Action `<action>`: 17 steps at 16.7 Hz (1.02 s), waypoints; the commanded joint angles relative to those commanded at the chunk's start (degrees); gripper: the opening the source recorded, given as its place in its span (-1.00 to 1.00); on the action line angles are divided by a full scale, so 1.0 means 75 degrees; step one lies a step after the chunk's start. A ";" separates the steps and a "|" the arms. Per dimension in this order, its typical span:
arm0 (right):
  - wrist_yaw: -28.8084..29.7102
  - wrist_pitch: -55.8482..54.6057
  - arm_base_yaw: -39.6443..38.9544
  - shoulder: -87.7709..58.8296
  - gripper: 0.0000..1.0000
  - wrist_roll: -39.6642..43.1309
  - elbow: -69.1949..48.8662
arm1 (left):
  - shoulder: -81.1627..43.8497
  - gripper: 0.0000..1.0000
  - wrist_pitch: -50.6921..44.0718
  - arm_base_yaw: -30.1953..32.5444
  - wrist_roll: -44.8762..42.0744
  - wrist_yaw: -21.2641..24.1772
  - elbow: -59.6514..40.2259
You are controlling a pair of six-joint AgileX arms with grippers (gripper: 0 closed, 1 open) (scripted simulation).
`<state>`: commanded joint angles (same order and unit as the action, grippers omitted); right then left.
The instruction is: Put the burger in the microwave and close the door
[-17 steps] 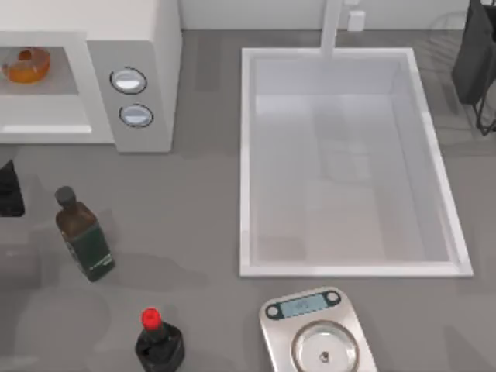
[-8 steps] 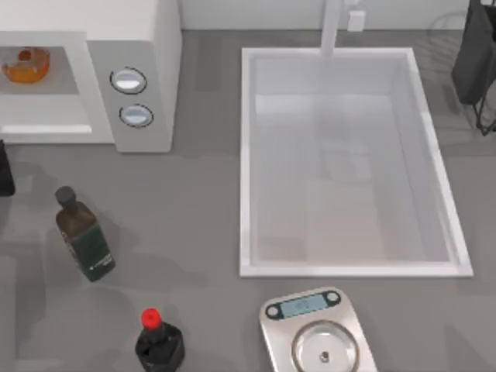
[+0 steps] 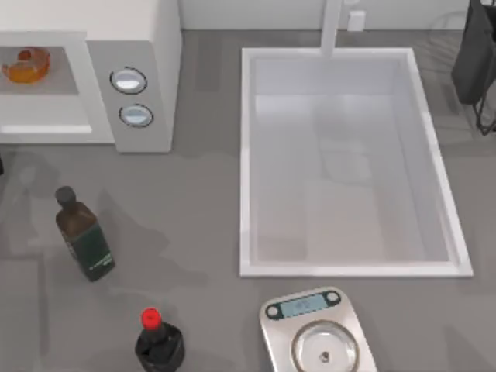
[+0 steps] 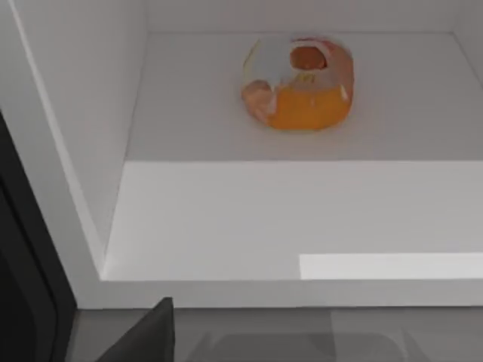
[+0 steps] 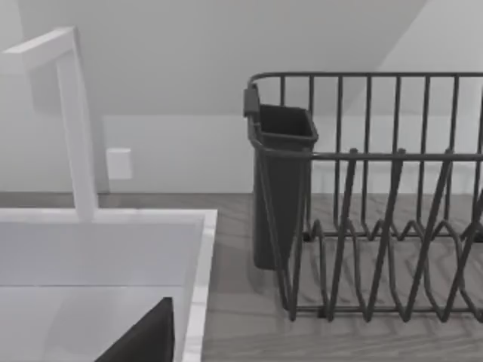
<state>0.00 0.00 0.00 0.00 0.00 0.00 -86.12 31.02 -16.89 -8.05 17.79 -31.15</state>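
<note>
Top view, inventory of the worktop [image 3: 194, 201] as it stood. Item: the microwave [image 3: 155, 46], white, at the far left corner, cavity open toward the near side, two round silver knobs [image 3: 129, 80] on its panel. Item: the burger [image 3: 25, 63], orange-brown and glossy, lying inside the cavity on the white floor, toward the back. The left wrist view showed the same burger [image 4: 298, 83] resting deep in the cavity, apart from both side walls, with the microwave's white sill [image 4: 302, 290] in front of it. The door could not be made out with certainty; a dark upright edge [image 4: 23, 264] stood beside the cavity's side wall.

Item: a dark green bottle [image 3: 84, 236], near the left edge, in front of the microwave. Item: a black bottle with a red cap [image 3: 158, 341], nearer still. Item: a silver kitchen scale [image 3: 314, 333] at the near edge, just below the sink [image 3: 248, 155]. Item: a white tap [image 3: 332, 27] at the sink's far rim.

Right wrist view: a dark dish rack [image 5: 377, 196] with a cutlery holder [image 5: 281, 181], beside the sink's corner [image 5: 200, 256].

My left pincer faced the microwave opening; whether its fingers were open or closed, I could not tell. My right pincer, near the dish rack: likewise could not tell.
</note>
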 joint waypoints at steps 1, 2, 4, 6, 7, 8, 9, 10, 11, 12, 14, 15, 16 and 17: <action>0.0000 0.0000 0.0000 0.0000 1.00 0.0000 0.0000 | 0.0187 1.00 -0.0291 0.0000 0.0001 -0.0002 -0.0053; 0.0000 0.0000 0.0000 0.0000 1.00 0.0000 0.0000 | 0.0395 1.00 -0.0574 0.0001 0.0001 -0.0005 -0.0130; 0.0000 0.0000 0.0000 0.0000 1.00 0.0000 0.0000 | 0.0695 1.00 -0.0968 -0.0002 0.0002 -0.0007 -0.0272; 0.0000 0.0000 0.0000 0.0000 1.00 0.0000 0.0000 | 0.0779 1.00 -0.1082 -0.0007 0.0000 -0.0005 -0.0319; 0.0000 0.0000 0.0000 0.0000 1.00 0.0000 0.0000 | 0.0779 1.00 -0.1082 -0.0007 0.0000 -0.0005 -0.0319; 0.0000 0.0000 0.0000 0.0000 1.00 0.0000 0.0000 | 0.0779 1.00 -0.1082 -0.0007 0.0000 -0.0005 -0.0319; 0.0000 0.0000 0.0000 0.0000 1.00 0.0000 0.0000 | 0.0752 1.00 -0.1063 -0.0003 0.0000 -0.0004 -0.0301; 0.0000 0.0000 0.0000 0.0000 1.00 0.0000 0.0000 | 0.0758 1.00 -0.1065 -0.0004 0.0001 -0.0008 -0.0298; 0.0000 0.0000 0.0000 0.0000 1.00 0.0000 0.0000 | 0.0829 1.00 -0.1084 -0.0003 0.0009 -0.0042 -0.0268; 0.0000 0.0000 0.0000 0.0000 1.00 0.0000 0.0000 | 0.0968 1.00 -0.1125 0.0008 0.0025 -0.0099 -0.0207; 0.0000 0.0000 0.0000 0.0000 1.00 0.0000 0.0000 | 0.1451 1.00 -0.1273 0.0087 0.0078 -0.0246 0.0008; 0.0000 0.0000 0.0000 0.0000 1.00 0.0000 0.0000 | 0.1792 1.00 -0.1379 0.0160 0.0115 -0.0326 0.0160; 0.0000 0.0000 0.0000 0.0000 1.00 0.0000 0.0000 | 0.2196 1.00 -0.1504 0.0254 0.0159 -0.0409 0.0338; 0.0000 0.0000 0.0000 0.0000 1.00 0.0000 0.0000 | 0.2667 1.00 -0.1646 0.0367 0.0209 -0.0497 0.0540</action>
<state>0.00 0.00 0.00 0.00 0.00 0.00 -66.12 18.67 -14.14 -6.48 14.06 -27.10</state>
